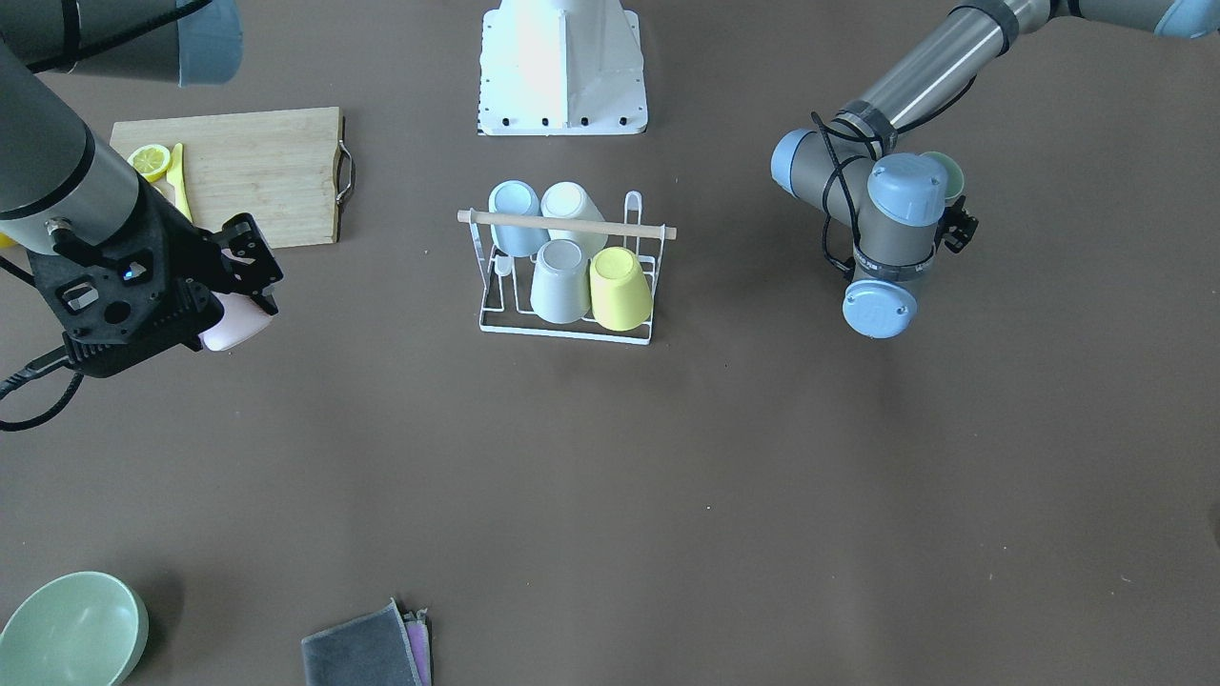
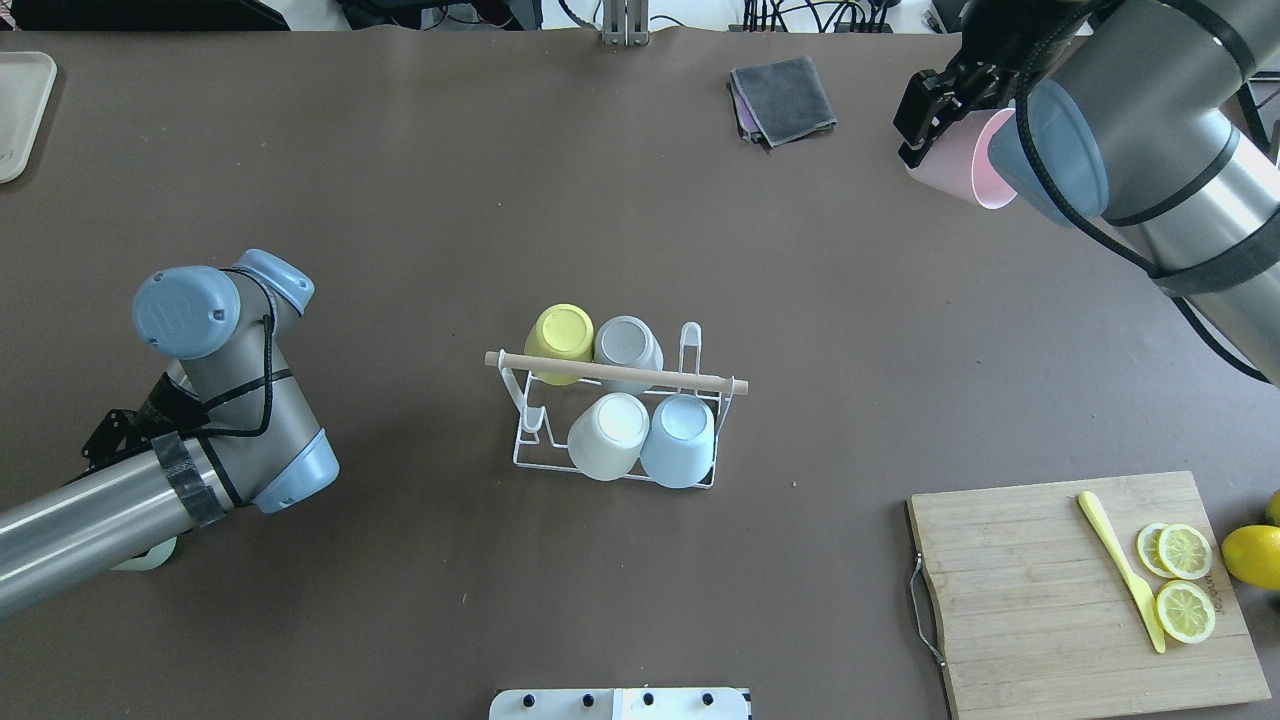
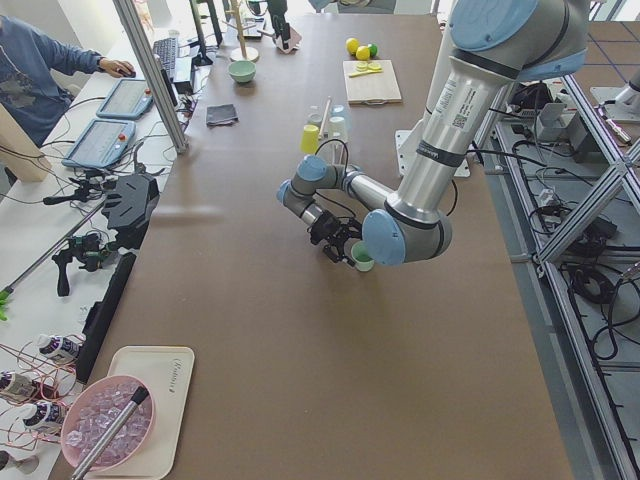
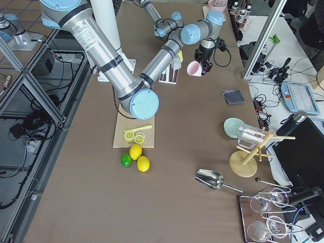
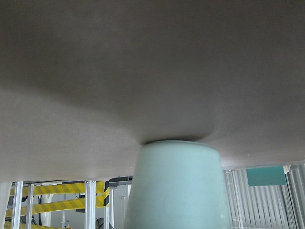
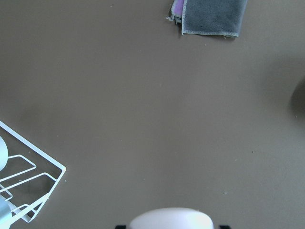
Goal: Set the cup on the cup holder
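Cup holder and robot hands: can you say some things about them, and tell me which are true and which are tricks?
1. The white wire cup holder with a wooden rod carries four upside-down cups. True.
2. The right end effector is empty. False: it grips a pale pink plastic cup.
3. Round lemon slices lie on the wooden cutting board. True.
4. The folded grey cloth lies on that board. False: it lies on the brown table, far from the board.
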